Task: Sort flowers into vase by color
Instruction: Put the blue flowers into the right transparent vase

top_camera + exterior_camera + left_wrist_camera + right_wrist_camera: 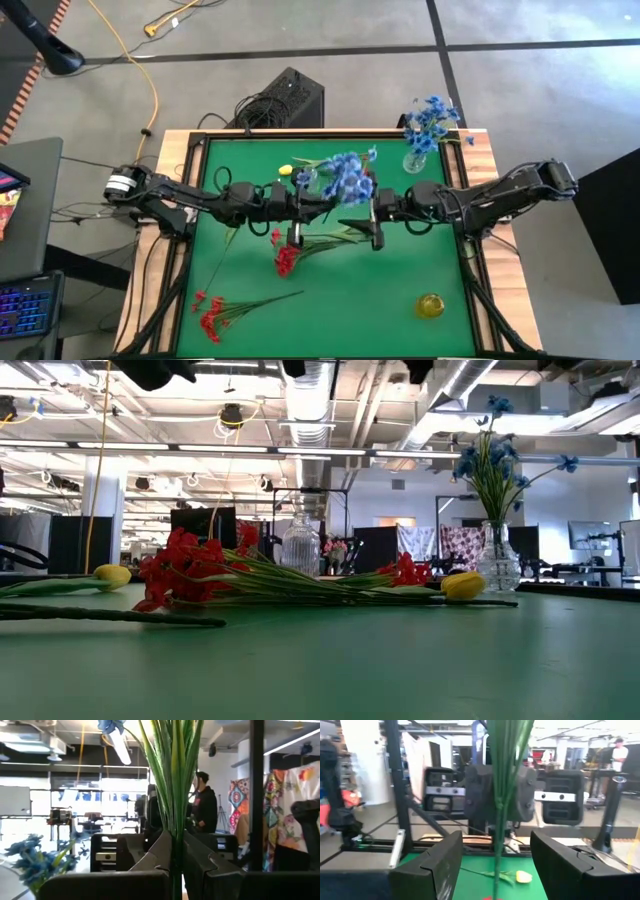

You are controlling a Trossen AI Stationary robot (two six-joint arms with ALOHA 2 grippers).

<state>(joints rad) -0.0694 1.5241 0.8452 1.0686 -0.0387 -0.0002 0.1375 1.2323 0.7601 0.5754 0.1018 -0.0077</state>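
Note:
My left gripper [322, 205] is raised over the middle of the green table and is shut on a blue flower sprig [346, 178], whose blooms stand above it. My right gripper [368, 210] faces it, open, with a finger on either side of the same green stems [501, 795], touching nothing. Two red sprigs [285, 258] [210, 315] and a yellow bud [285, 170] lie flat on the table. A clear vase [418, 152] at the far right holds blue flowers. In the low view both grippers are out of sight above the red sprigs [190, 575]. My left gripper pinches the blue sprig's bundle of green stems [175, 845] between its two fingers, low on the stems. The fingers [145, 862] come in level from the table's left, across the stems. The sprig stands upright and is lifted clear of the table.
A second clear vase [300, 545] stands at the far side near the middle, and a small yellow vase [430, 305] near the right front corner. Another yellow bud [463, 585] lies by the second clear vase. A person [205, 805] stands in the room beyond.

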